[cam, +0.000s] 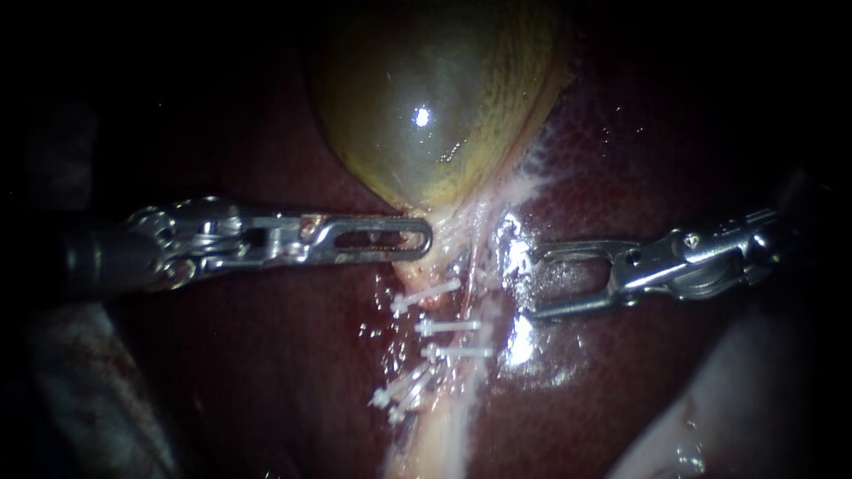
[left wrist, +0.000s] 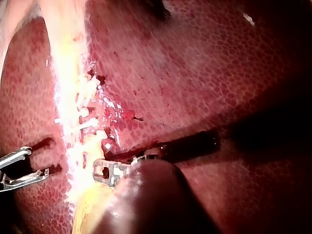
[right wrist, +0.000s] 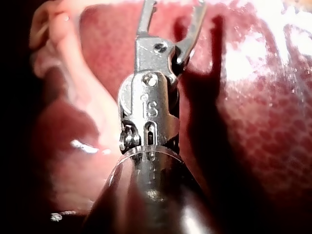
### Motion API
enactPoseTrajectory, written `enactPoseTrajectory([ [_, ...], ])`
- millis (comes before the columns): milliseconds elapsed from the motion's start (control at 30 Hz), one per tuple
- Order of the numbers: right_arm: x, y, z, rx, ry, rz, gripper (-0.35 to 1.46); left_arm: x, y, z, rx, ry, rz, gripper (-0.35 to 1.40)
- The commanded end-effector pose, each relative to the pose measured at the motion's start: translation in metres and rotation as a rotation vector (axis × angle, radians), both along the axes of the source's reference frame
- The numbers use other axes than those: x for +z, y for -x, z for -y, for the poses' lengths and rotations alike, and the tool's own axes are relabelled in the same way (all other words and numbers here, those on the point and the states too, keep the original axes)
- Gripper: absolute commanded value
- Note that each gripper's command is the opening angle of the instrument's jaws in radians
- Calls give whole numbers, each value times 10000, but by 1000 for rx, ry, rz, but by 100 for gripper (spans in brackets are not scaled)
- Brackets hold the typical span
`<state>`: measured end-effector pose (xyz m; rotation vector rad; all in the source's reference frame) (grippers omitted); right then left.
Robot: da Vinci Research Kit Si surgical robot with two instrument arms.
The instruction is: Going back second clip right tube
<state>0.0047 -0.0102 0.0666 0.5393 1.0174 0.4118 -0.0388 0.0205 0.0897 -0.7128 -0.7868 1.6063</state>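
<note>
My left instrument (cam: 424, 239): jaws pinching the gallbladder (cam: 426, 98) at its neck. My right instrument (cam: 532, 282): jaws spread, empty, beside the tube (cam: 437, 435) with white clips (cam: 448, 326). Liver (cam: 621, 160) all around.

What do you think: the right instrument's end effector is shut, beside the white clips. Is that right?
Not quite. The end effector of the right instrument is open, empty, with a clear gap; the endoscope view shows it. It is beside the white clips.
</note>
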Motion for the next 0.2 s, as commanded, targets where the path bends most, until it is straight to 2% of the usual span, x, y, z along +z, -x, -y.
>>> enactPoseTrajectory([
  [33, 0, 0, 0, 0, 0, 0, 51, -1, 0, 0, 0, 0, 0, -35],
  [200, 0, 0, 0, 0, 0, 0, 51, -1, 0, 0, 0, 0, 0, -35],
])
